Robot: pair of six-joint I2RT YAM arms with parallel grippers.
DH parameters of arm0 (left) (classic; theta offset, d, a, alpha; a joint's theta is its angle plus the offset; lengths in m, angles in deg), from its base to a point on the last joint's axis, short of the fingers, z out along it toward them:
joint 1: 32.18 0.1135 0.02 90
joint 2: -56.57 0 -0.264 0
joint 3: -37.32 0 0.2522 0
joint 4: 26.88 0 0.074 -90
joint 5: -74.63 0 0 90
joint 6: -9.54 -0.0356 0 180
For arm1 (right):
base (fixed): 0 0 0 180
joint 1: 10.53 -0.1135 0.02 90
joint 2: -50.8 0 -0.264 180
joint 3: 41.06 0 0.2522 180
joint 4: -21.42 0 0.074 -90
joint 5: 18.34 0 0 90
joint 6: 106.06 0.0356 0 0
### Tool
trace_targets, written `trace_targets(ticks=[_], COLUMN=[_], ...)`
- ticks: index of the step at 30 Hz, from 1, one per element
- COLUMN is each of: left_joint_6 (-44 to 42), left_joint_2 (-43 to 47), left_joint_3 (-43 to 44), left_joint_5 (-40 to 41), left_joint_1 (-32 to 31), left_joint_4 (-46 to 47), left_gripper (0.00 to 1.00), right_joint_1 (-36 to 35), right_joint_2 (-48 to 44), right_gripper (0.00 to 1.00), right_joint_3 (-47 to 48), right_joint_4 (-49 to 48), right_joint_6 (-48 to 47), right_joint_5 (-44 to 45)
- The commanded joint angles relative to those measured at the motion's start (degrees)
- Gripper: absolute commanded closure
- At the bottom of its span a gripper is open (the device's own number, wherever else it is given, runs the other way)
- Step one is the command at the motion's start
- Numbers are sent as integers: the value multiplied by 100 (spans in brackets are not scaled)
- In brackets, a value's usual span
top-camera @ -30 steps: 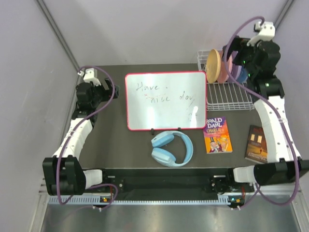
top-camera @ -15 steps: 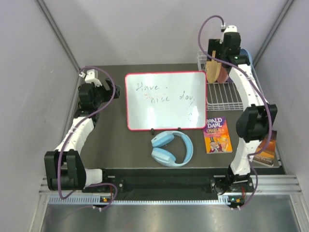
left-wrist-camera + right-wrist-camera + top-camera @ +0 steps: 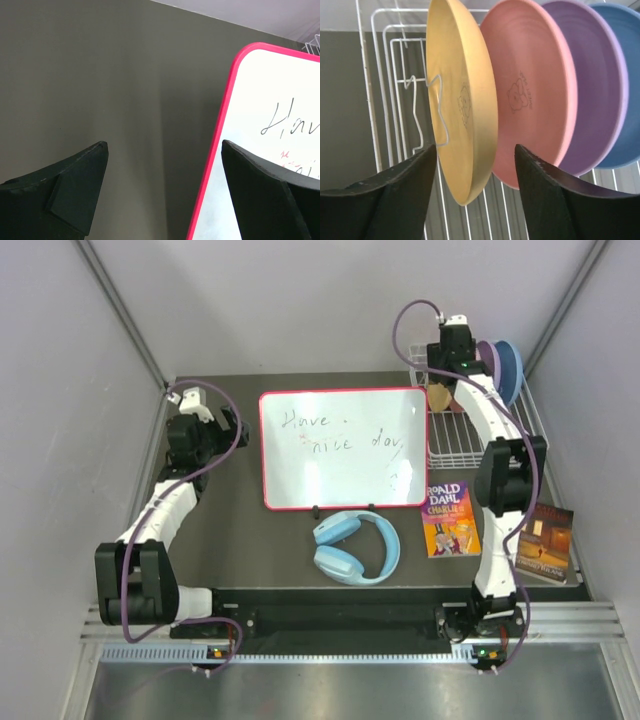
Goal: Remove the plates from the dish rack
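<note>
At the left we are seeing the left gripper [image 3: 164,150] hanging above the bare table [image 3: 100,75], just beside the whiteboard [image 3: 280,125] and its red-pink edge, with its jaws spread wide and grasping nothing. The whiteboard is lying flat in the middle of the table, with handwriting showing on it. Nearer the arm bases, blue headphones [image 3: 357,548] are lying just in front of it. To their right an orange book [image 3: 452,517] is lying face up by the whiteboard's corner, and a dark book [image 3: 538,538] is lying beside the right arm. At the far right corner the rack [image 3: 478,445] is sitting on the table, and all four plates are standing on edge in its far end, close together: the yellow plate [image 3: 465,110], pink plate [image 3: 530,100], purple plate [image 3: 592,90] and blue plate [image 3: 625,75]. The right gripper [image 3: 475,150] is reaching into the rack with its jaws parted on either side of the yellow plate's lower rim; we are seeing a gap between that rim and the jaw on its right, so it is not clamping the plate
</note>
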Motion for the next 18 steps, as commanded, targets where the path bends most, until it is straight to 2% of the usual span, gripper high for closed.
trace_targets(ticks=[1,3,6,7,8,10,12,18], left_joint_6=[-143,-152,-152,-152,-169,-187,-187,-204], left_joint_2=[-72,-99,-108,-99,-81,-81,-90,-72], left_joint_3=[-59,-67,-76,-85,-85,-76,-76,-85], left_joint_5=[114,105,149,167,210,202,211,342], left_joint_1=[6,6,6,6,6,6,6,6], left_joint_4=[382,400,418,426,426,435,418,365], left_gripper=[1,1,1,1,1,1,1,1], right_joint_1=[-183,-210,-262,-315,-333,-420,-491,-895], right_joint_2=[116,187,231,239,231,222,187,-155], right_gripper=[40,45,60,69,86,98,99,100], right_joint_3=[309,317,326,326,326,326,291,-289], right_joint_4=[-339,-365,-392,-453,-488,-611,-725,-2139], right_joint_6=[-284,-293,-337,-398,-433,-548,-661,-1320], right_joint_5=[429,447,526,578,718,885,1298,2643])
